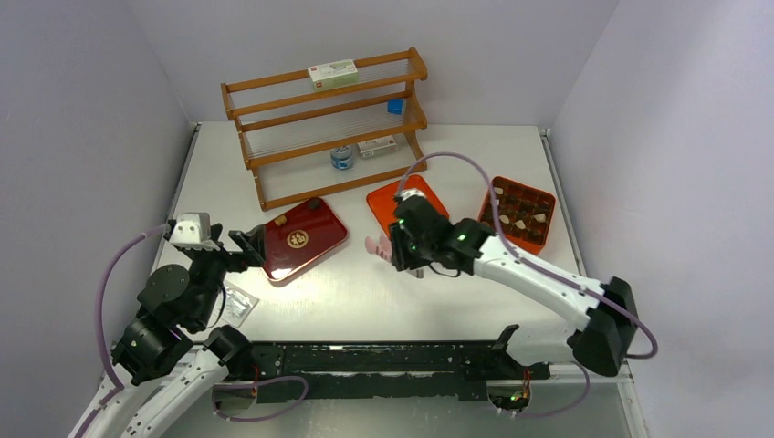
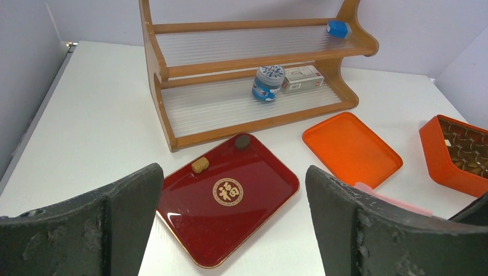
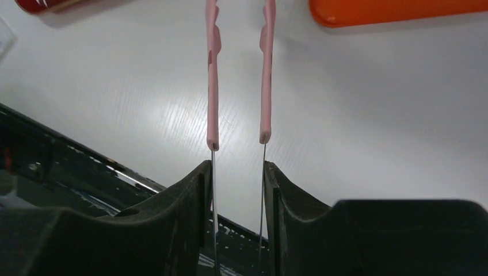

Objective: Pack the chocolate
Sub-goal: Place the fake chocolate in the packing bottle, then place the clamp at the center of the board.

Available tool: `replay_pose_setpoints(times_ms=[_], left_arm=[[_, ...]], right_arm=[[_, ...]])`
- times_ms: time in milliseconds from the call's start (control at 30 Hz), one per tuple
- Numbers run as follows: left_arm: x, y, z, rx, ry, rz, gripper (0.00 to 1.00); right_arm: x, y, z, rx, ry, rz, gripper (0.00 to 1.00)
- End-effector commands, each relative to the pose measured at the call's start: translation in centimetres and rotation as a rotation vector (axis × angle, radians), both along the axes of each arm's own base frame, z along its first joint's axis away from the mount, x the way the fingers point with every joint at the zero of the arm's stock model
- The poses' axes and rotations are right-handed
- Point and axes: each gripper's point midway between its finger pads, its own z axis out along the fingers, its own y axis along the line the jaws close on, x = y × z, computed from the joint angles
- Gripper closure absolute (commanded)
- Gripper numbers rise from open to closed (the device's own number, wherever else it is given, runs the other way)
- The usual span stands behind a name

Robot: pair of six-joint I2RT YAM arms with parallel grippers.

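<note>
Two chocolates lie on the far edge of the dark red tray (image 2: 247,207): a light brown piece (image 2: 200,164) and a dark piece (image 2: 242,141). More chocolate sits in the compartments of the orange box (image 1: 518,213) at the right. My left gripper (image 2: 233,172) hovers open high at the left side of the tray, with nothing between its fingers. My right gripper (image 3: 237,172) is shut on the pink tongs (image 3: 212,86), whose two arms stand apart and point toward the tray. The tong tips hold nothing that I can see. The right gripper (image 1: 402,245) hangs over the table between the tray and the box.
The flat orange lid (image 1: 406,208) lies between the tray and the box. A wooden rack (image 1: 329,119) with small boxes and a blue-white tin (image 1: 341,157) stands at the back. A clear packet (image 1: 235,304) lies by the left arm. A black rail (image 1: 383,358) runs along the near edge.
</note>
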Motion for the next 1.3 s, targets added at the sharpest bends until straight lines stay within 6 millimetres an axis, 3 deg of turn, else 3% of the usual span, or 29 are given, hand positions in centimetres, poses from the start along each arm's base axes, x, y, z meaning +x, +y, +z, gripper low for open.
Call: replay_pose_setpoints(times_ms=[0, 300, 667, 800, 1067, 1267], left_arm=[[0.1, 0.1, 0.2, -0.009, -0.002, 0.009, 0.02], [0.2, 0.1, 0.2, -0.009, -0.002, 0.012, 0.02], [0.3, -0.2, 0.1, -0.005, 0.000, 0.005, 0.02], [0.4, -0.3, 0.0, -0.001, 0.005, -0.001, 0.02], [0.5, -0.6, -0.2, 0.000, 0.017, -0.009, 0.02], [0.8, -1.4, -0.8, 0.027, 0.037, -0.040, 0.02]], right_arm=[[1.0, 1.8, -0.6, -0.082, -0.117, 0.014, 0.60], [-1.2, 5.3, -4.4, -0.096, -0.127, 0.037, 0.60], [-4.4, 6.1, -11.2, -0.250, -0.076, 0.039, 0.56], [-5.6, 6.8, -12.5, -0.241, -0.038, 0.056, 0.55], [-5.3, 6.0, -11.9, -0.259, -0.058, 0.022, 0.46], [-3.8, 4.7, -8.1, -0.225, -0.162, -0.043, 0.21]])
